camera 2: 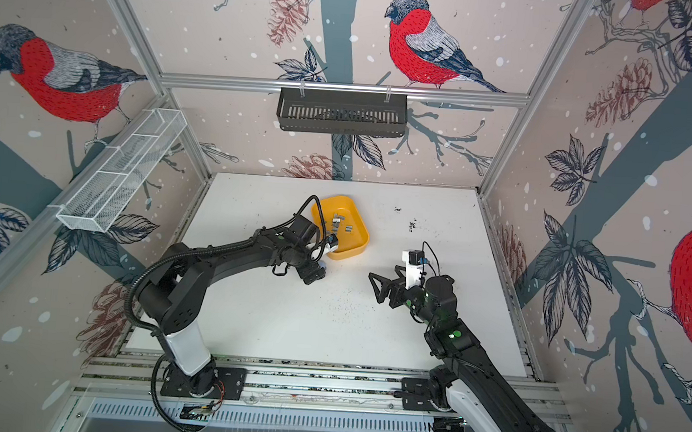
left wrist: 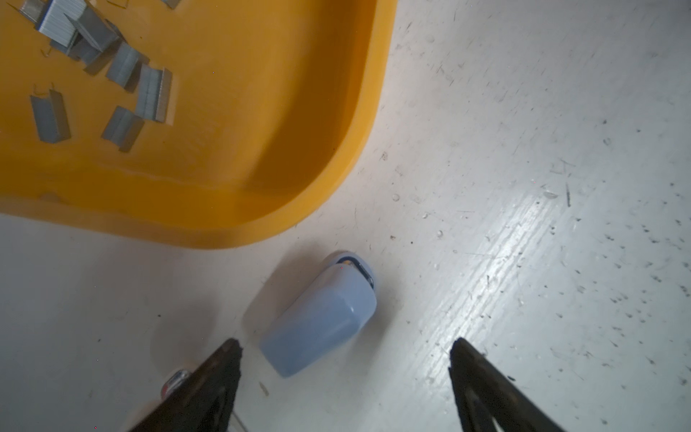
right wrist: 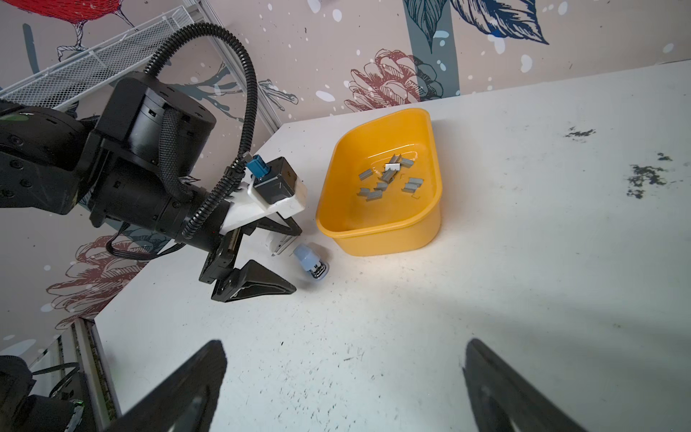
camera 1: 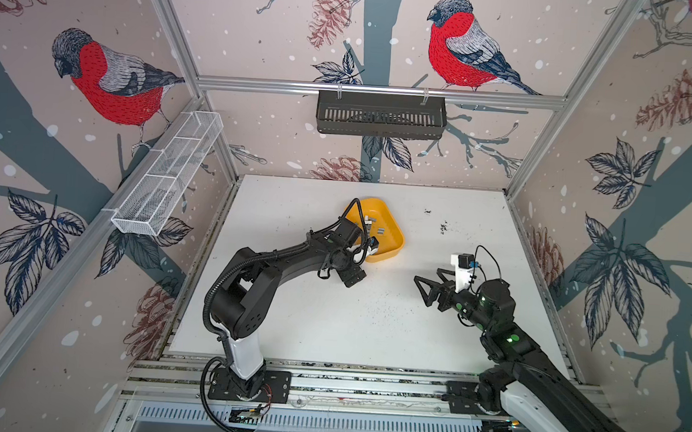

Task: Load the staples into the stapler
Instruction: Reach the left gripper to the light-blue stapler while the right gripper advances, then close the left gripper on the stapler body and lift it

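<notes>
The small light-blue stapler (left wrist: 318, 314) lies on the white worktop (left wrist: 523, 149). It is just beside the rounded corner of the yellow tray (left wrist: 336, 179), but apart from its rim. The staples (left wrist: 112, 67) lie loose inside the tray, away from its walls. The left pincer (left wrist: 346, 342) stands wide and grips nothing; the near end of the stapler sits between its fingertips, closer to one. The right pincer (right wrist: 346, 346) is wide too, well apart, over open worktop with much free room around it.
</notes>
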Tool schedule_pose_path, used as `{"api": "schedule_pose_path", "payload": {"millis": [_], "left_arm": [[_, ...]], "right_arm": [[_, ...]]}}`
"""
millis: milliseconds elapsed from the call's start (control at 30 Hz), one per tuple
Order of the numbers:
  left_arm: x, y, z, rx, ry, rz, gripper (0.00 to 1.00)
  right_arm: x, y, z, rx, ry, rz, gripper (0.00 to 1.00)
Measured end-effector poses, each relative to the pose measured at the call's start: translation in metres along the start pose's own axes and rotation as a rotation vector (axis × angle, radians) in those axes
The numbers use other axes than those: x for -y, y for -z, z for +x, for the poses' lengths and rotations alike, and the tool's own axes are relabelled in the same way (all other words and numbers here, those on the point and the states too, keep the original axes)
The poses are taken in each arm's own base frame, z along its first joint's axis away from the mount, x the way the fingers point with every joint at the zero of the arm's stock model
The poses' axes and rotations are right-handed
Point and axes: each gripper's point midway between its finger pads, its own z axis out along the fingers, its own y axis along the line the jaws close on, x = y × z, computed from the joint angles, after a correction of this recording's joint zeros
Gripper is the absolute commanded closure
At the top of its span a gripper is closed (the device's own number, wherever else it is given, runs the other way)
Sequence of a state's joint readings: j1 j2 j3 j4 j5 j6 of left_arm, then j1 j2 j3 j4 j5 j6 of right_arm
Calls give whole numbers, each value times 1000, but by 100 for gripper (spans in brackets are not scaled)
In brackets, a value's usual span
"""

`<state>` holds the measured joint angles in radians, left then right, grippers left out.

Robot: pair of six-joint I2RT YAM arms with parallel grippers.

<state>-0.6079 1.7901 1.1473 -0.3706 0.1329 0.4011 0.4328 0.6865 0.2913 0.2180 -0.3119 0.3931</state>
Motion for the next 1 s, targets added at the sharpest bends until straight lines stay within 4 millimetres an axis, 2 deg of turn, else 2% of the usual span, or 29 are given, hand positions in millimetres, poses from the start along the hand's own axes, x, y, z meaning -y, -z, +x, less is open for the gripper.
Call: {"api": "schedule_pose_path", "payload": {"millis": [367, 633, 767, 833, 1000], "left_arm": [[-2, -10, -2, -10, -8, 7, 26], [1, -11, -2, -8, -9, 18, 51], [5, -12, -2, -13, -15, 25, 57], [6, -11, -2, -13, -16, 26, 63], [6, -12, -2, -14, -18, 26, 67]], "right_arm": [[2, 0, 0, 2, 0, 12, 0], [5, -1, 0, 1, -2, 25, 0], [5, -1, 1, 0, -3, 28, 0], [6, -1, 1, -1, -3, 28, 0], [6, -1, 1, -1, -4, 31, 0]]}}
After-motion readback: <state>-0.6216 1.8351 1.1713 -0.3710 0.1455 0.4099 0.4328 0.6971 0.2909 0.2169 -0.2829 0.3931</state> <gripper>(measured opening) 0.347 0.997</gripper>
